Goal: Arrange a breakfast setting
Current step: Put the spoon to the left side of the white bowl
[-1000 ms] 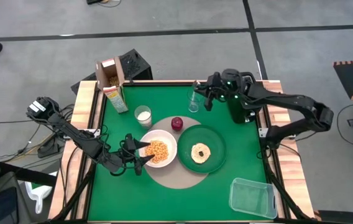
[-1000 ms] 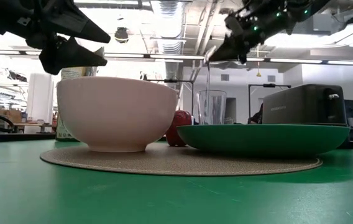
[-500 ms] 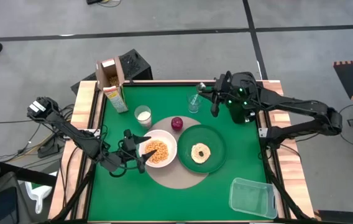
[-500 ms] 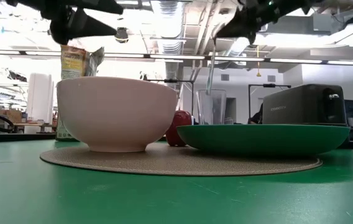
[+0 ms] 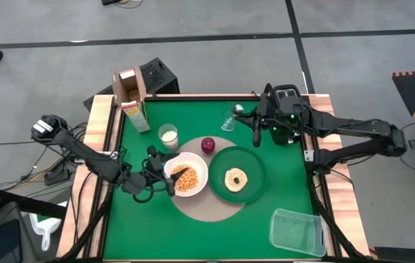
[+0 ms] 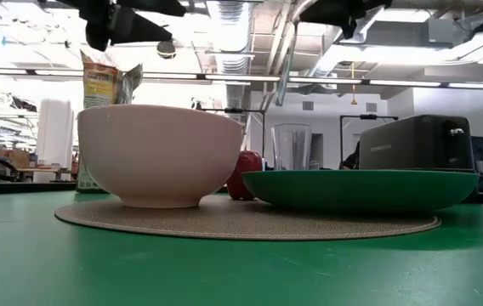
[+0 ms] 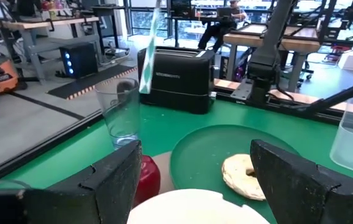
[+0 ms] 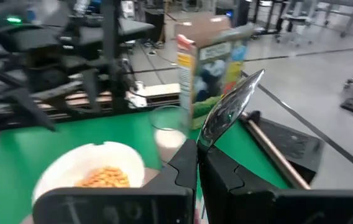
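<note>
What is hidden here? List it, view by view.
- Low view: contents of the white round bowl and larger green plate, hidden by their walls.
- Low view: right pincer, cut off by the top edge.
- Right wrist view: white cup blurred.
- Left wrist view: white round bowl cut off at the bottom edge.

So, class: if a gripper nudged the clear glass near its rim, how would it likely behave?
The glass stands upright, tall and narrow, widening toward the rim, so a high push would probably tip it rather than slide it. It looks empty, so likely light. Its smooth clear wall may be slippery, and it could be fragile if it fell.
</note>
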